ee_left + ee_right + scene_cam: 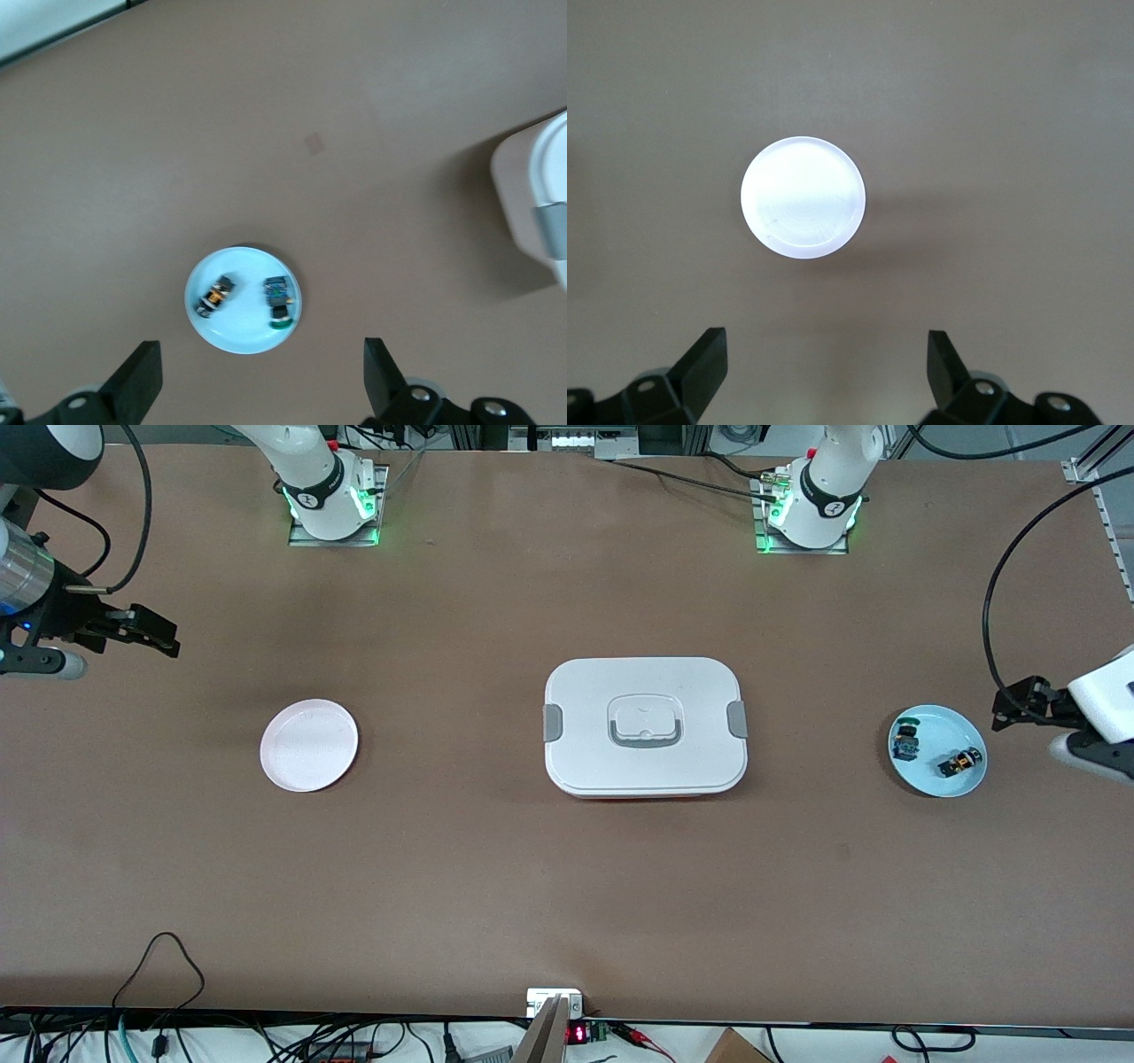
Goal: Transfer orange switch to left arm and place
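The orange switch (959,763) (215,295) lies on its side on a small light-blue plate (943,726) (239,335) at the left arm's end of the table. My left gripper (1010,707) (261,372) hangs open over the bare table just beside that plate, holding nothing. The white box (645,726) (536,195) stands at the table's middle with its lid on. My right gripper (159,636) (827,367) is open and empty over the table at the right arm's end, with a white plate (309,745) (803,197) in its wrist view.
A switch with a green cap and blue body (905,740) (280,303) shares the blue plate with the orange one. Cables and a small power unit (556,1005) line the table edge nearest the front camera.
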